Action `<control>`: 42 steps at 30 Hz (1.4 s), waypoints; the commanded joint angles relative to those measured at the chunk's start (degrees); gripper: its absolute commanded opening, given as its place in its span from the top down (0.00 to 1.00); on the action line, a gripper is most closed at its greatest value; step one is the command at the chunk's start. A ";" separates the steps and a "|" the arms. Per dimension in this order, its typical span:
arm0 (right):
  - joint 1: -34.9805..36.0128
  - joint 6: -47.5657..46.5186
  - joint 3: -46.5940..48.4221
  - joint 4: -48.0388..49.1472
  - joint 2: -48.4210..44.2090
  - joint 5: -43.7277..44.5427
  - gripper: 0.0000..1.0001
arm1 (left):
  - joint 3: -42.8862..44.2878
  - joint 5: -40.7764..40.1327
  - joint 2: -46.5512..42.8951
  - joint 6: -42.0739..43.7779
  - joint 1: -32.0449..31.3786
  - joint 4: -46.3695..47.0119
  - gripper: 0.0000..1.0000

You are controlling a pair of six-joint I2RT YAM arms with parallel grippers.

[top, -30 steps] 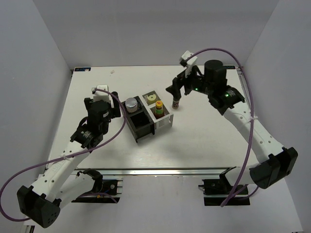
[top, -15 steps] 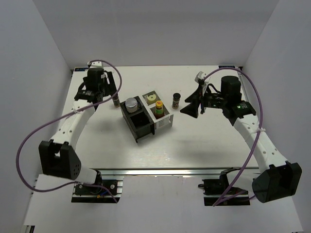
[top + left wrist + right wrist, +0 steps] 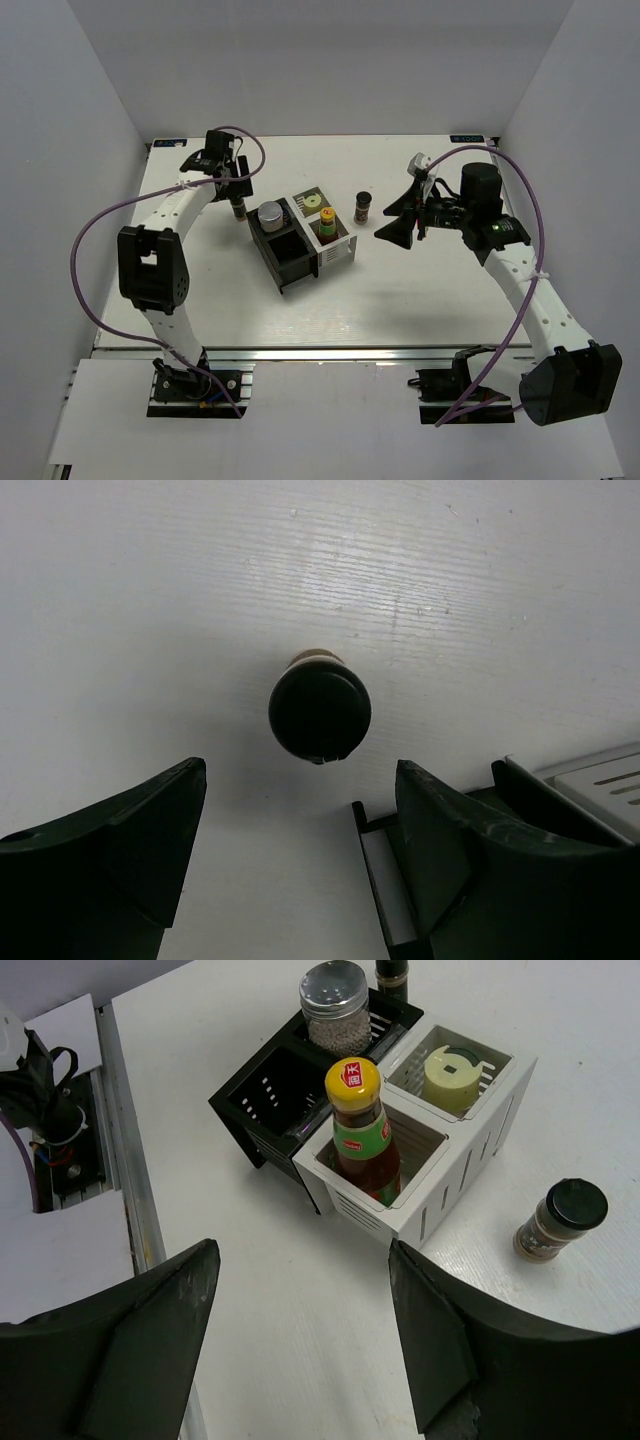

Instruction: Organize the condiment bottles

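Left of the rack (image 3: 338, 252), the left gripper (image 3: 300, 772) hangs open and empty straight above an upright black-lidded spice jar (image 3: 320, 712), seemingly centred between the jaws. The right gripper (image 3: 397, 222), likewise open and empty, stands well apart.

White arm links (image 3: 530, 290); black joints (image 3: 150, 272); purple cables (image 3: 77, 260); dark green fingers (image 3: 105, 855)

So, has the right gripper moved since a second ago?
Yes. The right gripper has pulled back rightward, away from the divided rack, leaving the black-lidded spice jar standing beside that rack.
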 commanded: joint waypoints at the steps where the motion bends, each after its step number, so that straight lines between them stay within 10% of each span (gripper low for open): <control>1: -0.25 -0.10 -0.44 1.86 -0.83 -1.76 0.26 | 4.44 1.77 1.34 0.10 0.49 -1.20 0.15; 9: -0.16 -0.36 -0.53 1.86 -0.21 -1.24 0.26 | 8.58 2.74 6.97 0.90 1.10 -1.99 0.19; 24: -0.33 -1.33 -0.27 1.16 1.55 -0.97 0.27 | 7.35 3.53 7.95 1.16 1.54 -0.23 0.57; 42: -0.33 -1.94 -0.53 0.80 2.69 -1.06 0.29 | -0.29 -0.17 -21.22 1.25 1.54 -2.78 1.00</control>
